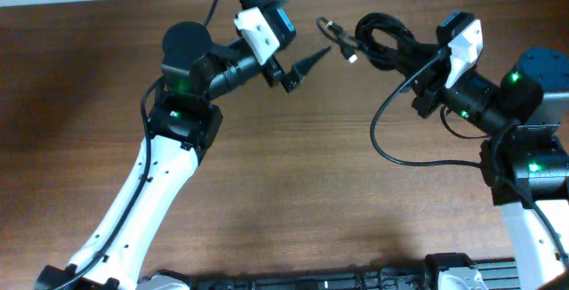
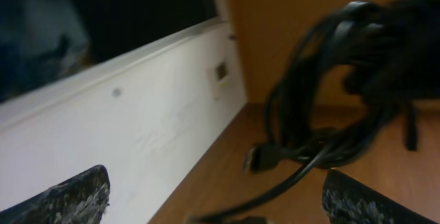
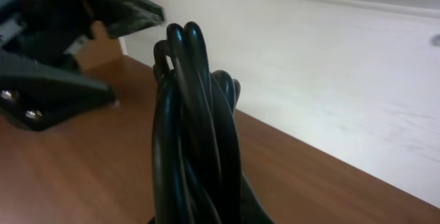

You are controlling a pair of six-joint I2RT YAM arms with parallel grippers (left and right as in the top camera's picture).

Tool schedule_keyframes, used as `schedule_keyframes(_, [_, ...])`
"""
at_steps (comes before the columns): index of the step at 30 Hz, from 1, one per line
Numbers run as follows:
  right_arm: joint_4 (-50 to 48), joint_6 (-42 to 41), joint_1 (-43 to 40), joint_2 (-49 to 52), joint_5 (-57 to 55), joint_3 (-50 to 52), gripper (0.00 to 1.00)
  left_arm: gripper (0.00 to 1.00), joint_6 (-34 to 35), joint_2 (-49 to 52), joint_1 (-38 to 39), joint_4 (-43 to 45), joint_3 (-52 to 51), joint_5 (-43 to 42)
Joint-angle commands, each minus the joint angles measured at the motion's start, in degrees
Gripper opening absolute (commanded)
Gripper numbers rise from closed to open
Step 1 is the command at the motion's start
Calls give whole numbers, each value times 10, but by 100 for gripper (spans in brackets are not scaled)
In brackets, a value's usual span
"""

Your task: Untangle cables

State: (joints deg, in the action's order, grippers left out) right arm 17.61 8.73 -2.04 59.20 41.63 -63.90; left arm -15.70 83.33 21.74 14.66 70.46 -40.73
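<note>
Cables (image 1: 380,39) bundled, upper centre-right of overhead view. Right gripper (image 1: 404,57) clenched on the bundle. Left gripper (image 1: 304,69) spread wide, empty, just left (plug ends nearest). Step: passing the bundle from right gripper to left. Next: left closes on the bundle, then right lets go.

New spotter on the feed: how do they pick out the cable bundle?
On the wooden table, look near the far edge, right of centre, at the right gripper. The cable bundle it is shut on is a coil of thin black loops with small plugs sticking out. Unlike the single thicker wire arcing off the right arm, it is coiled.
</note>
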Motion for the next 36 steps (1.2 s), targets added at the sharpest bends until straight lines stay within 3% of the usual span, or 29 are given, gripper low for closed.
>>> schedule_keyframes(1, [-2,-7,2,-5,74,-9,4,99,-67,-6,9,13,2,-71])
schedule_keyframes(5, [22,-7,2,-5,88,-9,4,99,-125,-6,43,25,2,-71])
schedule_keyframes(16, [36,-6,36,-5,92,-9,4,99,-140,11,101,26,2,-68])
schedule_keyframes(17, [36,-7,40,-5,92,-9,4,87,-140,14,101,26,2,-53])
schedule_keyframes(18, [36,-6,43,-5,92,-9,4,57,-140,18,102,26,2,-17])
schedule_keyframes(20, [36,-7,43,-5,92,-9,4,29,-140,22,101,26,2,25])
schedule_keyframes(22, [36,-7,43,-5,92,-9,4,23,-140,23,101,26,2,31])
schedule_keyframes(25, [36,-7,43,-5,92,-9,4,0,-140,23,102,25,2,31])
schedule_keyframes(30, [36,-7,43,-5,92,-9,5,0,-139,23,103,22,2,57])
schedule_keyframes(32, [36,-6,42,-5,79,-9,38,0,-112,23,103,23,2,117])
schedule_keyframes(33, [36,-7,42,-5,52,-9,59,0,-75,23,100,23,2,167])
schedule_keyframes(36, [36,-7,42,-8,-23,-9,70,0,-14,23,81,21,2,216])
